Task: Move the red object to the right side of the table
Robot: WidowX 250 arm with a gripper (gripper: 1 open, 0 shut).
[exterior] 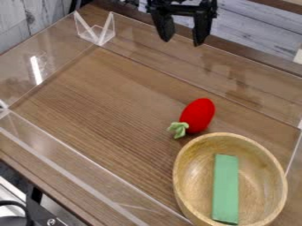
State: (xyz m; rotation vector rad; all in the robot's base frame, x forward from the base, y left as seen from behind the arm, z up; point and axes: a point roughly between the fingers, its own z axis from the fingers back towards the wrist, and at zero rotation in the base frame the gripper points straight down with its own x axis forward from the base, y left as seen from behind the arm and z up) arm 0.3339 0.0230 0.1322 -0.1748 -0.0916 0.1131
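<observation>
Red object (195, 116) lies on the brown desk (106, 97), well below and apart from the tool (182, 30) in the single camera view, with its green stem end just beside the rim of the wooden bowl (189, 159) that holds a green block (225, 188). The arm above the tool is cut off by the top edge. The tool's two dark fingers are spread wide, holding and touching nothing.
</observation>
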